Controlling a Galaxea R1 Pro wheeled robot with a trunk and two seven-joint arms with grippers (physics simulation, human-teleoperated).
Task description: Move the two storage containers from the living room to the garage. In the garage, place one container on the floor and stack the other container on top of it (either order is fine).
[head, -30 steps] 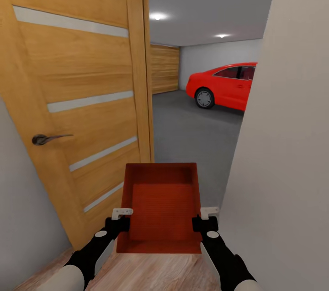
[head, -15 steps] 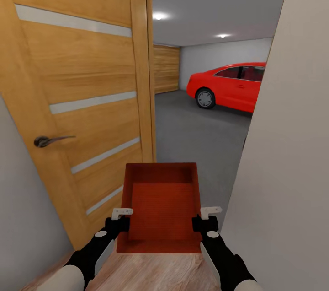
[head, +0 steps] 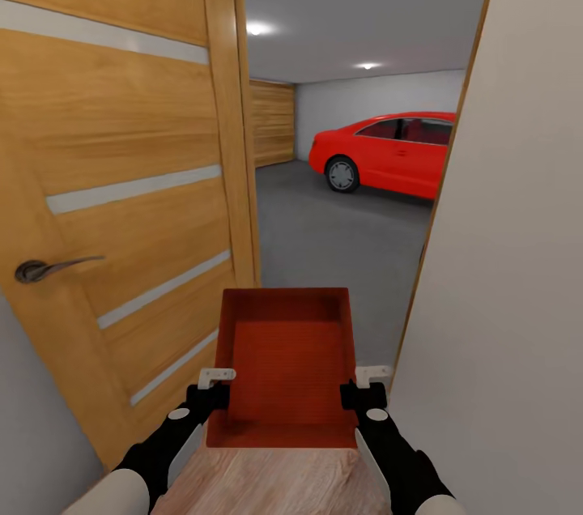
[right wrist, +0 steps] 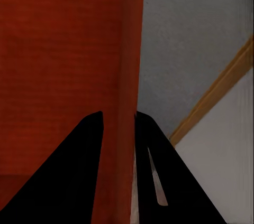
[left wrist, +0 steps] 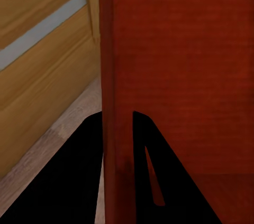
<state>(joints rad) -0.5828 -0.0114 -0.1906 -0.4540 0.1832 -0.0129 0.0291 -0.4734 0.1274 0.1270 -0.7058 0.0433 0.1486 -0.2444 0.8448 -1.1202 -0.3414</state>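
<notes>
Both end effectors (head: 217, 387) (head: 363, 385) apparently clamp container (head: 287, 361) walls.

Open wooden door (head: 121, 199), grey garage floor (head: 332, 240) beyond.

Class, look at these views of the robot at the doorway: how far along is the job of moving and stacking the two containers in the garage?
Done: one storage container is lifted and has reached the open wooden door. In hand: the left pincer and the right pincer each clamp a side wall, over wood-plank flooring. Left: enter onto the grey concrete floor near the red car, set it down, fetch the second and stack it.
</notes>
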